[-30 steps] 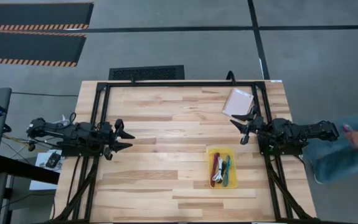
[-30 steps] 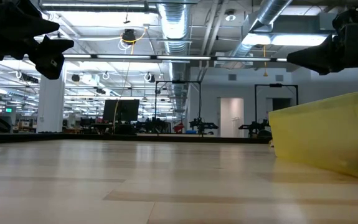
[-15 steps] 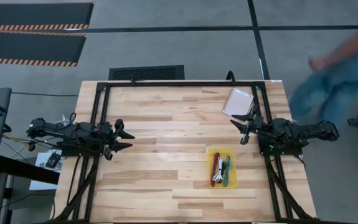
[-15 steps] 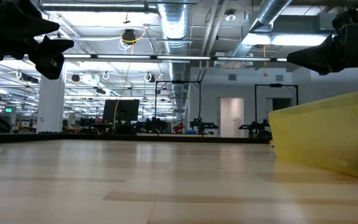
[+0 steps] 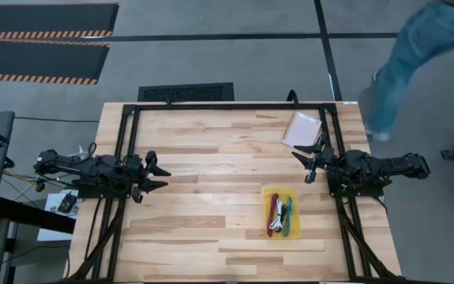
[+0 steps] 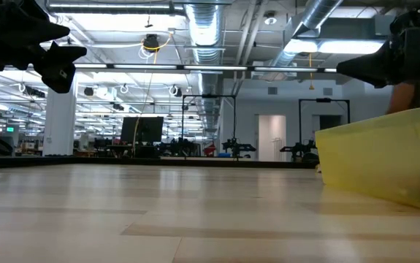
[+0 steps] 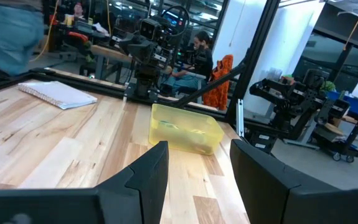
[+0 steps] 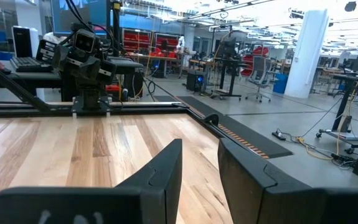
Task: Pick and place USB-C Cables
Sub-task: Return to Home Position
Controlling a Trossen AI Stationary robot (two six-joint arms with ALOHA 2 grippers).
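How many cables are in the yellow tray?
4, all inside the yellow tray: a red cable, a black cable, a teal cable, and a white cable. More may hide underneath.

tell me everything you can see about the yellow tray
The yellow tray is a small rectangular bin of translucent yellow plastic, walled all round and open on top. It sits flat on the wooden table, on the right arm's side. Inside lie the USB-C cables: red, dark, teal and white bundles. Nothing else touches it; the left pincer and right pincer hang clear, both open.
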